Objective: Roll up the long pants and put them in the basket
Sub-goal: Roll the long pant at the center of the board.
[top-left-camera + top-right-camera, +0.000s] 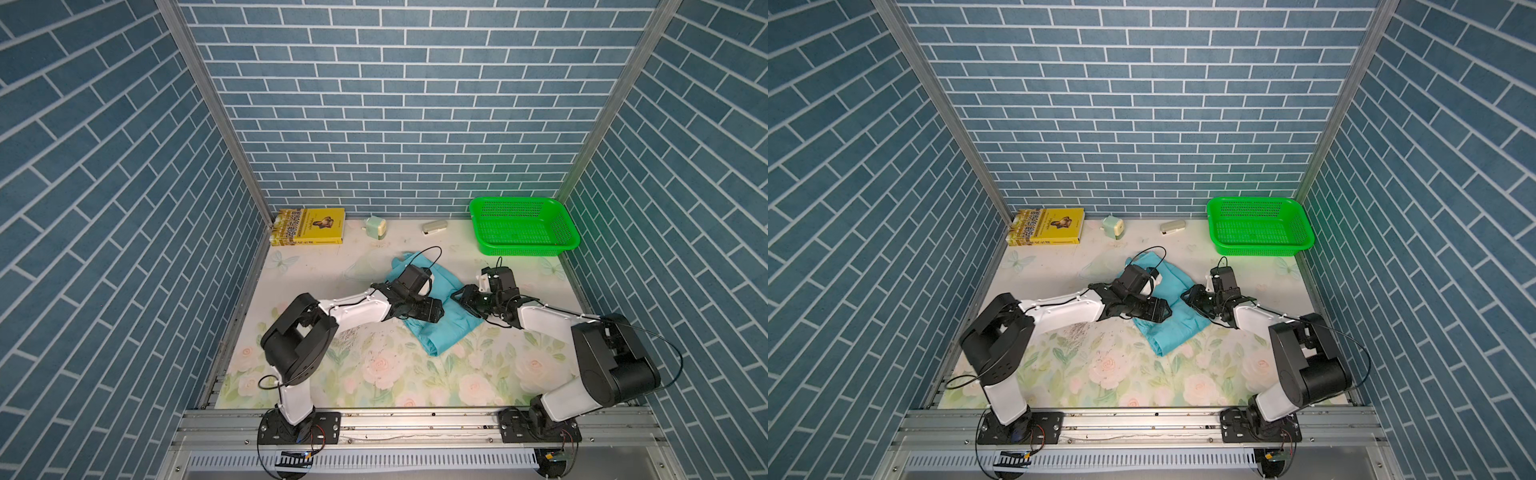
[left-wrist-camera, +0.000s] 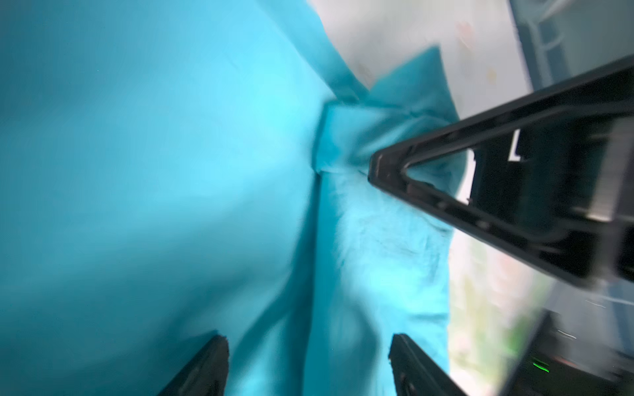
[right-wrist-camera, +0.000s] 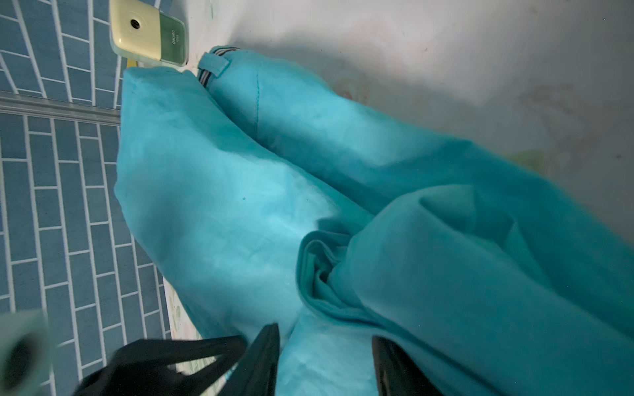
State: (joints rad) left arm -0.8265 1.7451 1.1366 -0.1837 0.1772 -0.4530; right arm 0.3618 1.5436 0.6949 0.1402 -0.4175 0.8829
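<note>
The long pants [image 1: 444, 328] [image 1: 1173, 332] lie as a folded turquoise bundle on the middle of the floral table, in both top views. Both arms reach over them. My left gripper [image 1: 432, 311] [image 2: 308, 339] hangs low over the cloth [image 2: 171, 171], open, with fabric spread under the gap. My right gripper [image 1: 463, 297] [image 3: 326, 336] comes in from the other side and is open over the pants [image 3: 240, 205]. A rolled-in edge [image 3: 322, 271] sits just ahead of it. The striped waistband [image 3: 206, 77] peeks out at the far end.
Along the back wall stand a yellow book [image 1: 309, 226], a pale green pencil sharpener [image 1: 376, 227] [image 3: 147, 34], a small white object [image 1: 434, 227] and a green basket [image 1: 521, 226] in the right corner. Brick-pattern walls close three sides.
</note>
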